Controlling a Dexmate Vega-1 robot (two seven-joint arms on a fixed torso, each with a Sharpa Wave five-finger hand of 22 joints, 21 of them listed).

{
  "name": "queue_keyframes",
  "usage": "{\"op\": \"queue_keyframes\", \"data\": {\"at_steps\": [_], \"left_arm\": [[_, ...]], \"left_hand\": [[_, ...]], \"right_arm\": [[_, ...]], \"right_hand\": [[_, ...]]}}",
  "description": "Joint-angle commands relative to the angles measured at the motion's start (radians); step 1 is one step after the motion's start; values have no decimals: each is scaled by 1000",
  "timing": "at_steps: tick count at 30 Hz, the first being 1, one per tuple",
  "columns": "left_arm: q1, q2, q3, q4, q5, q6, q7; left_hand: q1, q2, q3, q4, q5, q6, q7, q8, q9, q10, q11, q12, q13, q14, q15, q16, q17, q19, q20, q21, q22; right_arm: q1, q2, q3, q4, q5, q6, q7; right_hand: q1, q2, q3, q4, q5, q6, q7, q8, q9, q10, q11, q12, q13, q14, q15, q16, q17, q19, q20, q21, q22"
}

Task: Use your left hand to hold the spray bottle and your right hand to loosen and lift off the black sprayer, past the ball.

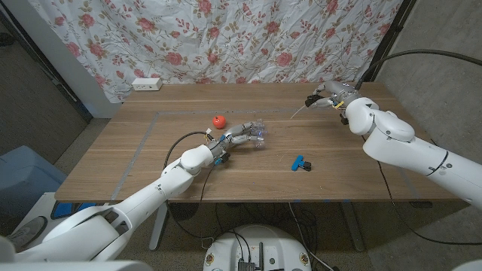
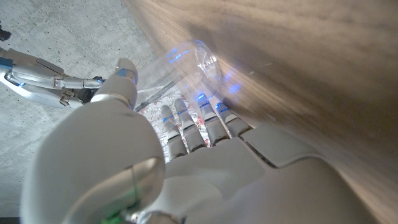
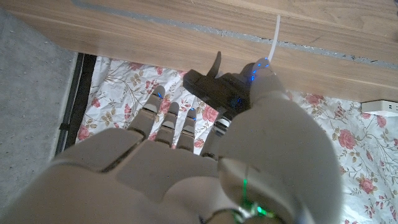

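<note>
My left hand (image 1: 235, 136) grips the clear spray bottle (image 1: 257, 134) near the table's middle; the bottle is upright, its open neck pointing up. The left wrist view shows the bottle (image 2: 186, 65) between my fingers (image 2: 186, 127), its mouth bare. A small red ball (image 1: 218, 120) sits on the table just left of that hand. At the far right of the table my right hand (image 1: 335, 95) holds the black sprayer (image 1: 315, 99) above the wood, its thin white tube (image 1: 297, 113) trailing down to the left. In the right wrist view the sprayer (image 3: 214, 87) is held by my fingers (image 3: 171, 118).
A blue and black clip (image 1: 300, 162) lies on the table right of centre, towards the front. A white power strip (image 1: 147, 84) sits at the back left edge. A flowered curtain (image 1: 226, 38) hangs behind the table (image 1: 361, 173).
</note>
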Motion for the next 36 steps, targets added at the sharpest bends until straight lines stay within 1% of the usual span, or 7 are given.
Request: {"op": "queue_keyframes", "data": {"at_steps": [1, 5, 13, 18, 19, 27, 36], "left_arm": [[-5, 6, 0, 2, -11, 10, -20], [-11, 8, 2, 5, -14, 14, -33], [-15, 9, 0, 10, -21, 14, -44], [-16, 12, -1, 9, -22, 16, -45], [-16, 11, -2, 9, -22, 15, -46], [-19, 11, -2, 16, -27, 13, -55], [-34, 6, 1, 37, -35, 9, -82]], "left_hand": [[-3, -15, -4, -2, 6, 0, -14, -18, 3, -21, 6, -5, -7, -22, -113, -5, -7, -7, 2, 4, 3], [-3, -29, -8, -4, 6, -10, -27, -41, 3, -47, 5, -9, -20, -48, -101, -8, -21, -10, -2, 4, 2], [-4, -46, -14, -1, 7, -42, -26, -101, 4, -122, 22, -15, -56, -117, -84, -11, -40, -17, -10, 4, 1], [-9, -56, -19, 1, 7, -70, -14, -139, 3, -155, 21, -15, -77, -153, -76, -11, -45, -21, -15, 3, 1], [-11, -59, -21, 2, 7, -91, -7, -160, 2, -168, 22, -14, -87, -169, -73, -11, -46, -25, -16, 2, 0], [-18, -68, -25, 4, 7, -116, -2, -202, 1, -219, 22, -18, -115, -221, -56, -15, -48, -50, -31, -4, -1], [-31, -90, -32, 4, 4, -161, 9, -264, 0, -291, 29, -19, -157, -306, -36, -17, -50, -80, -47, -6, -3]], "right_arm": [[9, 26, -29, 24, -5, -17, -3], [9, 27, -31, 27, -2, -9, -5], [9, 41, -42, 37, -5, -19, -18], [7, 57, -52, 50, -12, -30, -37], [7, 58, -53, 53, -11, -27, -38], [14, 75, -70, 70, -17, -45, -46], [19, 80, -84, 87, -18, -41, -54]], "right_hand": [[-11, 9, 1, -2, 5, 15, -6, 44, 30, 7, 1, 7, 2, 10, -4, 4, 4, 12, 4, 3, 4], [-11, 9, 1, -2, 5, 14, -6, 43, 29, 8, 0, 7, 2, 11, -3, 5, 4, 12, 4, 3, 4], [-11, 10, 1, -3, 6, 10, -6, 42, 26, 7, 2, 5, 3, 10, -4, 5, 5, 12, 5, 2, 4], [-11, 10, 1, -3, 6, 8, -6, 41, 24, 7, 2, 4, 3, 10, -4, 5, 6, 12, 4, 1, 4], [-11, 10, 1, -3, 6, 7, -6, 41, 24, 8, 2, 4, 3, 10, -4, 5, 6, 12, 4, 1, 4], [-12, 11, 1, -3, 6, 6, -6, 40, 22, 9, 2, 4, 3, 12, -4, 6, 7, 13, 4, 1, 4], [-12, 10, 1, -4, 6, 8, -6, 43, 23, 10, 1, 3, 4, 13, -5, 6, 7, 14, 5, 1, 4]]}}
